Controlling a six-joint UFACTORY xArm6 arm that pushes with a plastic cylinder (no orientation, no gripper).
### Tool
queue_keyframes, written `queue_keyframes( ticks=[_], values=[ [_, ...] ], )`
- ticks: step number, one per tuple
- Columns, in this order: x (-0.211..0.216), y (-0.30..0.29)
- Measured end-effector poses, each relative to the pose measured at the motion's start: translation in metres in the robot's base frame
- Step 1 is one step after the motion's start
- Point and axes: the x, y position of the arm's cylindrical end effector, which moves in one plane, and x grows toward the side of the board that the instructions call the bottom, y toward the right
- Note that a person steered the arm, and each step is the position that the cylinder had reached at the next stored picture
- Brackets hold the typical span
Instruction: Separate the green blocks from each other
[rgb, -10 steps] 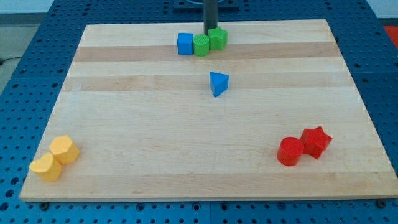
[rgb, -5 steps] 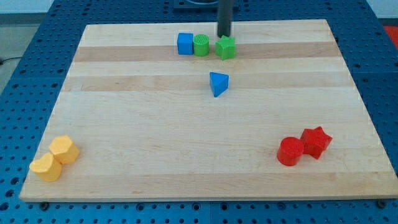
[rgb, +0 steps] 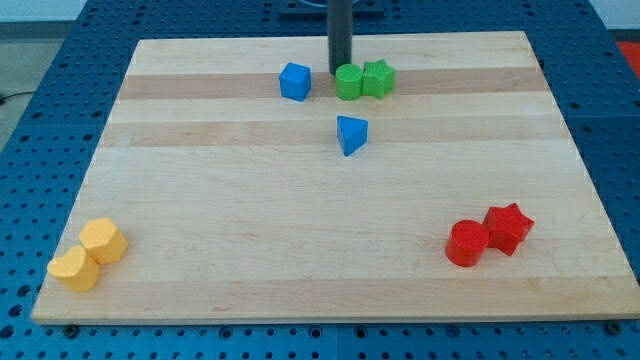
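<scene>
A green cylinder (rgb: 348, 82) and a green star-shaped block (rgb: 378, 78) sit side by side and touching near the view's top, the star on the right. My tip (rgb: 340, 70) stands just left of the green cylinder, at its upper left edge, between it and a blue cube (rgb: 294, 81). The rod rises straight up out of the view's top.
A blue triangular block (rgb: 351, 134) lies below the green pair. A red cylinder (rgb: 466, 243) and a red star (rgb: 508, 228) touch at the lower right. Two yellow blocks (rgb: 88, 254) touch at the lower left. The wooden board (rgb: 250, 220) lies on a blue perforated table.
The green cylinder has slid right and now touches the green star, which also shifted right. The blue cube moved slightly left and turned. My tip moved left, from above the star to left of the cylinder.
</scene>
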Motion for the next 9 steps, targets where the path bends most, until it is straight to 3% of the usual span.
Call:
queue_keyframes(
  ticks=[7,9],
  values=[
    [0.02,0.033],
    [0.061,0.091]
  ],
)
